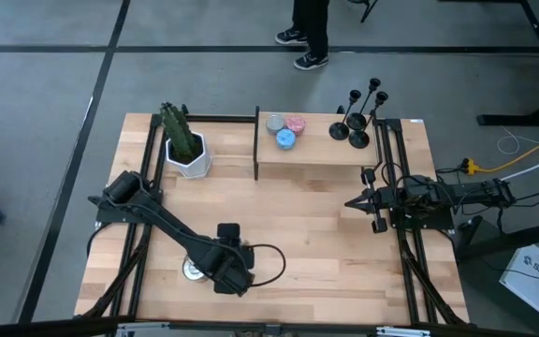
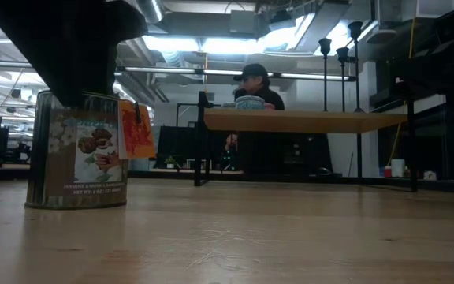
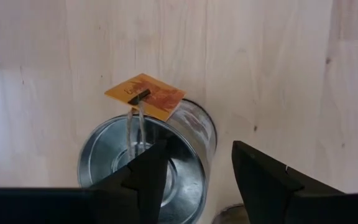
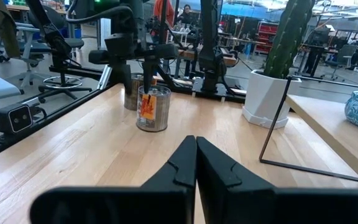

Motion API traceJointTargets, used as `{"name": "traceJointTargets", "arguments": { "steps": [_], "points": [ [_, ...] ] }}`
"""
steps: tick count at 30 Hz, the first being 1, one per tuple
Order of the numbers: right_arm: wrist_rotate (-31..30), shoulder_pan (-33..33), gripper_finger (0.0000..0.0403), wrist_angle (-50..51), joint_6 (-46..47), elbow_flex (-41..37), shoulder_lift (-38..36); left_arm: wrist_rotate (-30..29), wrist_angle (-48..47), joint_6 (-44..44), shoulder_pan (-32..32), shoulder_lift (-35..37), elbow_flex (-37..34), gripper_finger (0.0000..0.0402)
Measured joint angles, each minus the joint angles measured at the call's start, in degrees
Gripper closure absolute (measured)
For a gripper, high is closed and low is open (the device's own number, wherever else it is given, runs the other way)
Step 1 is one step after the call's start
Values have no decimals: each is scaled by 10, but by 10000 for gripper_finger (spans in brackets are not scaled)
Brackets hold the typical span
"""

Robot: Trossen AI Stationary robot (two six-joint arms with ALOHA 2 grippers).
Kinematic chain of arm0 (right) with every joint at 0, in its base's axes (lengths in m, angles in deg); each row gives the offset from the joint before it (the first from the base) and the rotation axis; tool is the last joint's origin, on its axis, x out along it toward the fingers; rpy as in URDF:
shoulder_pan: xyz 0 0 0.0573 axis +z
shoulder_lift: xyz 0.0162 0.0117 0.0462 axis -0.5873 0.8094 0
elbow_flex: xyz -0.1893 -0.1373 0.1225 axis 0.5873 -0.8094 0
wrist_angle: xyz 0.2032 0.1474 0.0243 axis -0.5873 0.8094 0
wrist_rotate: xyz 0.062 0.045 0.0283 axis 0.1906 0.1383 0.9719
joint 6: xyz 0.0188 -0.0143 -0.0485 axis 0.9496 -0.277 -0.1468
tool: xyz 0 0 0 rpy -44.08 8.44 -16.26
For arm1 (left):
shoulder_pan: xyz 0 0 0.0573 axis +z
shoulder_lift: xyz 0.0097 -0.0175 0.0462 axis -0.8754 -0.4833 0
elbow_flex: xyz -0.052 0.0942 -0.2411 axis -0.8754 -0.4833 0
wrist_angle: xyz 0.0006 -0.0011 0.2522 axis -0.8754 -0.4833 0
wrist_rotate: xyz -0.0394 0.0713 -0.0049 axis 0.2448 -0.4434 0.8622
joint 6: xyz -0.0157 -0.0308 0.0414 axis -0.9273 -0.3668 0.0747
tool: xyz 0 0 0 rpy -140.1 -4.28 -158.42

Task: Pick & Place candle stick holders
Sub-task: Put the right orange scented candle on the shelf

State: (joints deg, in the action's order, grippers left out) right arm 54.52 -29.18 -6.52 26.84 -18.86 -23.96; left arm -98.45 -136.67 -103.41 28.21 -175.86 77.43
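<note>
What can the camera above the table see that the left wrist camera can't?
Only the high view shows the black candle stick holders on the raised shelf, the small candles, the potted cactus, and the right gripper, shut. Only the left wrist view looks inside the tin and shows its orange tag. Both show the silver tin under the open left gripper.

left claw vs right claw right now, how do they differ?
The left claw is open, fingers apart over a silver tin with an orange tag; the right claw is shut, fingers pressed together on nothing. The left is over the table's front-left part; the right waits at the right side, below the candle stick holders. Both have dark fingers.
</note>
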Motion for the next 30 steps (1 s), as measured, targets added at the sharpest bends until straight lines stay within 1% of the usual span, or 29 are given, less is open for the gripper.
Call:
{"name": "traceJointTargets", "arguments": {
  "steps": [10, 14, 18, 23, 27, 28, 30],
  "points": [
    [0, 0, 392, 0, 0, 0, 0, -11, 0, 2, 4, -7, 1, 231],
    [0, 0, 392, 0, 0, 0, 0, -14, -1, 11, 5, -7, 1, 245],
    [0, 0, 392, 0, 0, 0, 0, -16, -2, 11, 11, -7, 1, 277],
    [0, 0, 392, 0, 0, 0, 0, -21, -1, 23, 16, -7, 1, 334],
    [0, 0, 392, 0, 0, 0, 0, -42, 5, 59, 19, -7, 1, 384],
    [0, 0, 392, 0, 0, 0, 0, -50, 9, 74, 20, -8, 0, 391],
    [0, 0, 392, 0, 0, 0, 0, -59, 24, 103, 23, -9, 0, 394]
  ]
}}
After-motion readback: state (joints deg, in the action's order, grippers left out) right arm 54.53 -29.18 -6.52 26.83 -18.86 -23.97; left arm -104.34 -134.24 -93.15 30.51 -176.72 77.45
